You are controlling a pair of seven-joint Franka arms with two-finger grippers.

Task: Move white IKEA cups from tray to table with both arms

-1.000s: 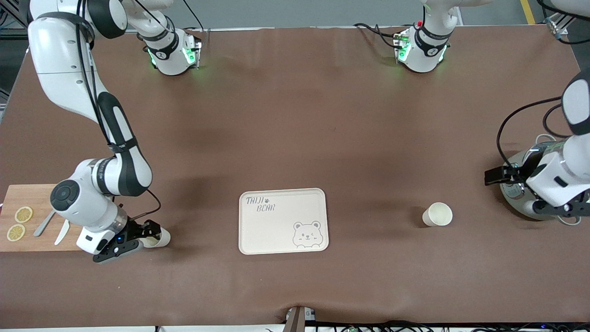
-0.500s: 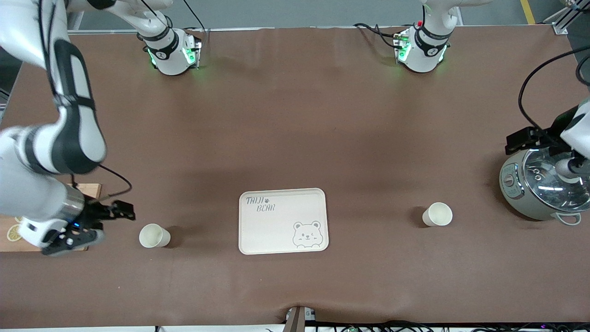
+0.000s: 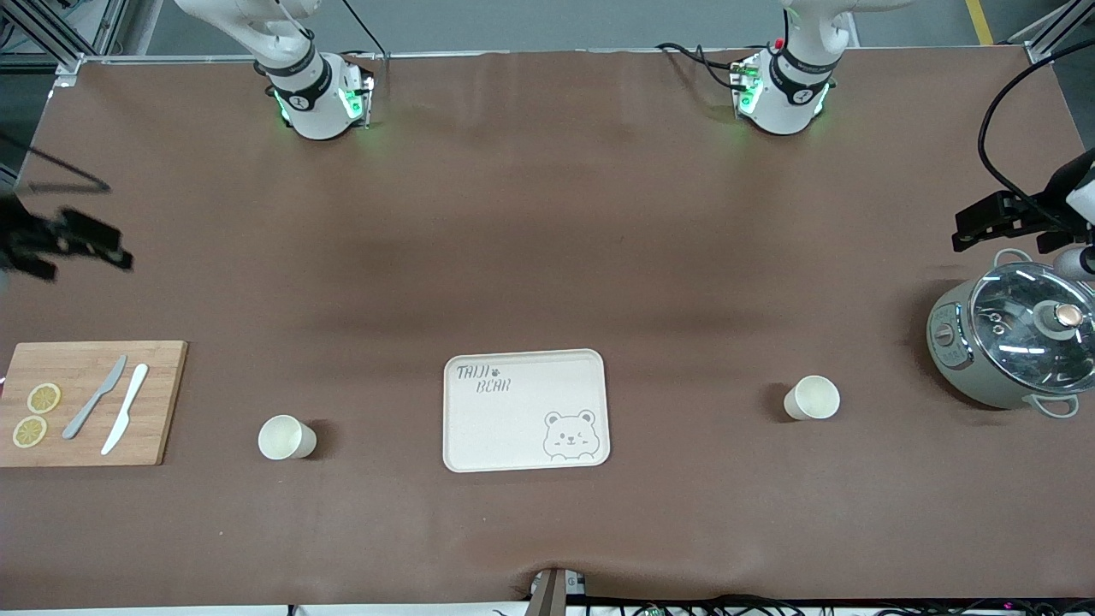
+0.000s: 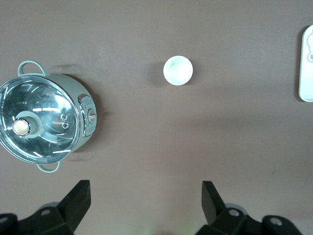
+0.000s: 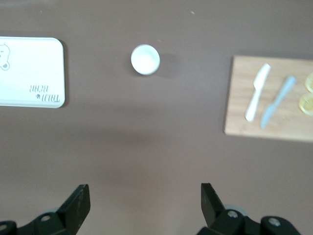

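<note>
Both grippers are up in the air, spread wide, nothing held or touched. Left gripper (image 4: 144, 203) hangs high at the left arm's edge of the table (image 3: 547, 214), over the bare brown top just beside the pot; its wrist view shows both black fingers (image 4: 78, 198) far apart with only tabletop between them. In the front view it shows as a dark shape (image 3: 997, 224) above the pot (image 3: 1014, 342), which has a glass lid and sits by the left arm's edge. Right gripper (image 5: 144, 203) is high at the right arm's edge of the table, seen blurred in the front view (image 3: 64, 244), over bare top; fingers (image 5: 78, 200) equally wide apart, empty. Two white cups stand upright on the table, one each side of the bear tray (image 3: 523, 411), neither on it. One cup (image 3: 287, 437) sits between the tray and the cutting board (image 3: 162, 402), toward the right arm's edge, same cup in the right wrist view (image 5: 145, 59). The other cup (image 3: 812, 398) sits between the tray and the pot, toward the left arm's edge, also in the left wrist view (image 4: 178, 70). Both cups well apart from the tray and from either gripper. Tray lies flat, mid-table, closer to the camera-side edge. The board holds a grey knife (image 3: 94, 409), a white knife (image 3: 125, 420) and two lemon slices (image 3: 36, 414).
</note>
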